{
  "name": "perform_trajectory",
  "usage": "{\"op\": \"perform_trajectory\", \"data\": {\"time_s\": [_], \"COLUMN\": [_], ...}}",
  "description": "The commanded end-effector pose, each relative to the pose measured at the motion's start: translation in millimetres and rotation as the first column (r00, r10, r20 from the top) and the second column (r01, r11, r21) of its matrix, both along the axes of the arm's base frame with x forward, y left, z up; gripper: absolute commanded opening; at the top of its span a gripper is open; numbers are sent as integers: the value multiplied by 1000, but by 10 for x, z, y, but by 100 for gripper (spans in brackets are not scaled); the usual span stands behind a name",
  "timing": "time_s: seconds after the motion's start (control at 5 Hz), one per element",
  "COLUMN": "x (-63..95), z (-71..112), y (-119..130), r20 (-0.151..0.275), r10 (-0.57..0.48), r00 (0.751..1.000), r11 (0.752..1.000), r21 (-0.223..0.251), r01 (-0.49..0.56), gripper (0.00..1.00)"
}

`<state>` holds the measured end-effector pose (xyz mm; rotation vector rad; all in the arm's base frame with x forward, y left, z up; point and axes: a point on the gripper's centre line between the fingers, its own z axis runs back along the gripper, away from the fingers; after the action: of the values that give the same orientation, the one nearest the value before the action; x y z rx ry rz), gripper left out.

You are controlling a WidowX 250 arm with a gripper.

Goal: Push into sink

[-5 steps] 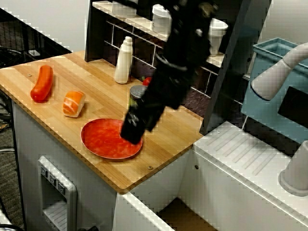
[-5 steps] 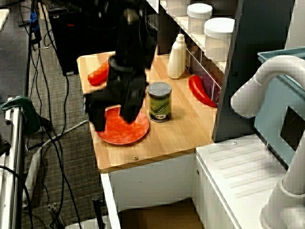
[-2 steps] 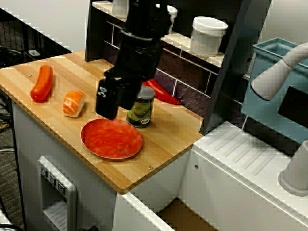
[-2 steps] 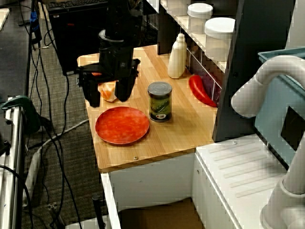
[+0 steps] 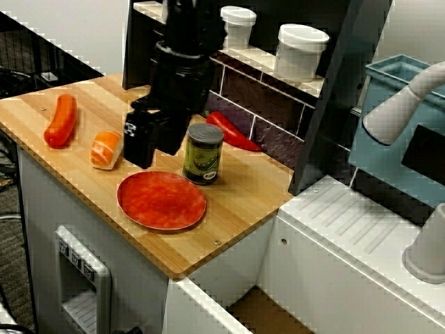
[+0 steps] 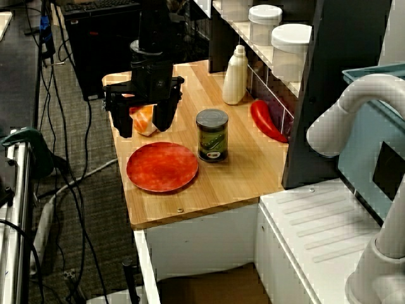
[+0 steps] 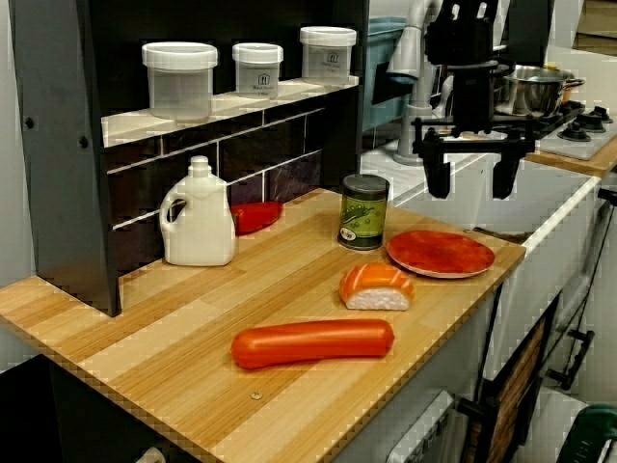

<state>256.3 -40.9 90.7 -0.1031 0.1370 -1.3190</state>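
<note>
A red plate (image 5: pixel 161 200) (image 6: pixel 162 166) (image 7: pixel 441 253) lies near the wooden counter's front corner, with a green-labelled can (image 5: pixel 203 154) (image 6: pixel 212 135) (image 7: pixel 364 212) just behind it. My black gripper (image 5: pixel 149 144) (image 6: pixel 143 120) (image 7: pixel 470 179) hangs open and empty above the counter, over the gap between the plate and a salmon sushi piece (image 5: pixel 106 149) (image 7: pixel 376 286), touching neither. The sink (image 5: pixel 263 307) (image 6: pixel 209 284) is the sunken basin past the counter's end, its brown bottom only partly in view.
On the counter also lie a red sausage (image 5: pixel 61 120) (image 7: pixel 312 342), a red pepper (image 5: pixel 231 131) (image 6: pixel 267 120) and a white bottle (image 6: pixel 235 75) (image 7: pixel 198 214). White jars (image 5: pixel 301 51) stand on the shelf. A blue-grey bin (image 5: pixel 396 118) and a white faucet (image 6: pixel 354 107) sit beside the sink.
My gripper has gone from low over the plate, back toward the sushi piece, uncovering the plate and the can. Nothing on the counter has shifted.
</note>
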Motion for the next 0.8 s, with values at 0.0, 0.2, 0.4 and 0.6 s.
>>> {"op": "perform_trajectory", "data": {"time_s": [0.0,0.2,0.4,0.6], "x": [185,310,388,465], "z": [-69,-122,-161,-180], "y": [252,405,491,600], "r20": [-5,-24,-43,-68], "r10": [-6,-26,-37,-47], "r00": [1000,999,998,997], "r11": [1000,998,997,997], "r21": [8,53,66,65], "r01": [6,27,40,51], "gripper": [100,100,100,100]}}
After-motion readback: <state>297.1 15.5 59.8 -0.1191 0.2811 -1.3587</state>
